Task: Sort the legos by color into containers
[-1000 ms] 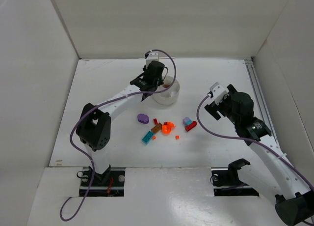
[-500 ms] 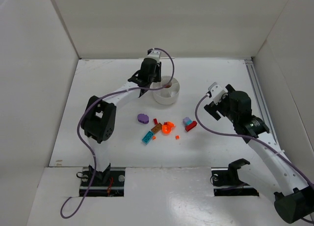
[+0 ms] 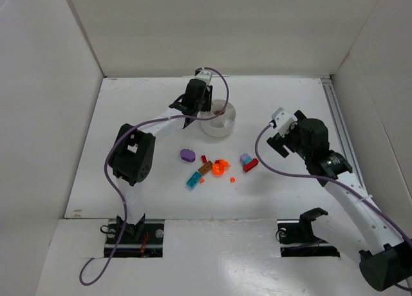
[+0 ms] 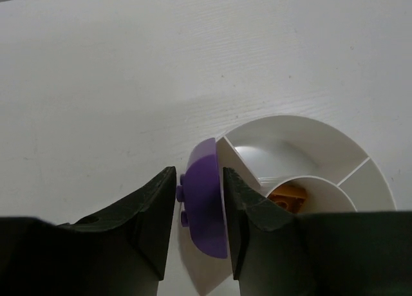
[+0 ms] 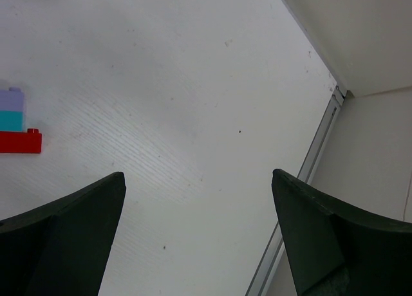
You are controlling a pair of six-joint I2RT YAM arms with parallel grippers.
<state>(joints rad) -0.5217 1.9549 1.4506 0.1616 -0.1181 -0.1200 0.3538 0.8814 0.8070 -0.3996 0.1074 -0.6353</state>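
Observation:
My left gripper (image 3: 195,104) hangs over the left rim of the round white dish (image 3: 226,126). In the left wrist view the gripper (image 4: 199,180) is opening around a purple half-round brick (image 4: 206,199), on edge above the dish's rim (image 4: 322,125). An orange piece (image 4: 288,194) lies in the central well. On the table lie a purple piece (image 3: 188,156), a teal brick (image 3: 193,179), a brown piece (image 3: 205,168), an orange piece (image 3: 221,167) and a lilac brick (image 3: 245,158) beside a red one (image 3: 251,165). My right gripper (image 3: 278,136) is open and empty, to the right of the pile.
The right wrist view shows my open gripper (image 5: 198,175) over bare table, with the lilac-and-teal brick (image 5: 11,109) and the red brick (image 5: 19,141) at the left edge. A metal rail (image 5: 302,174) runs along the right wall. White walls enclose the table.
The left arm has drawn its elbow in, and its gripper has shifted slightly left and back at the dish's rim. The right gripper has barely moved.

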